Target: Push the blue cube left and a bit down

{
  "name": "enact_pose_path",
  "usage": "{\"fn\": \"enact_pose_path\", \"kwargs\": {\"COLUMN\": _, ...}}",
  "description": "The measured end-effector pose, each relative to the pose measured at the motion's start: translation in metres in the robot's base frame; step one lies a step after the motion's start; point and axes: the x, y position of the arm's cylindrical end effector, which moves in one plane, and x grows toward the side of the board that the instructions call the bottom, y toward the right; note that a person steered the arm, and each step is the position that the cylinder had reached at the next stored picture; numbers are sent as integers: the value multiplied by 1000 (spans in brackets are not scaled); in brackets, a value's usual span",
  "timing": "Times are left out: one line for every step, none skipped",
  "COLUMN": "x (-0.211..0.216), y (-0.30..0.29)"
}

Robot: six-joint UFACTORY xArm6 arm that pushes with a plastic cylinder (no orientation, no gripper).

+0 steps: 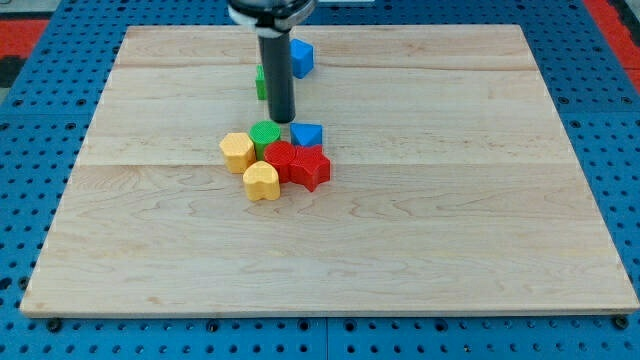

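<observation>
A blue cube [300, 57] sits near the view's top, just right of my rod. A second blue block [307, 134], of unclear shape, lies lower at the top right of a cluster. My tip [283, 121] is below and slightly left of the blue cube, between the green cylinder [265, 134] and the second blue block, just above the cluster. A green block [261, 83] is partly hidden behind the rod at its left.
The cluster holds a yellow block [237, 151], a yellow heart-like block [261, 181], a red block [280, 156] and a red star-like block [310, 169]. The wooden board [450, 200] lies on a blue pegboard surface [620, 150].
</observation>
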Motion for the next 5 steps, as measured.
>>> {"fn": "enact_pose_path", "kwargs": {"x": -11, "y": 30}}
{"fn": "enact_pose_path", "kwargs": {"x": -17, "y": 93}}
{"fn": "enact_pose_path", "kwargs": {"x": -50, "y": 131}}
{"fn": "enact_pose_path", "kwargs": {"x": -100, "y": 110}}
{"fn": "enact_pose_path", "kwargs": {"x": -100, "y": 20}}
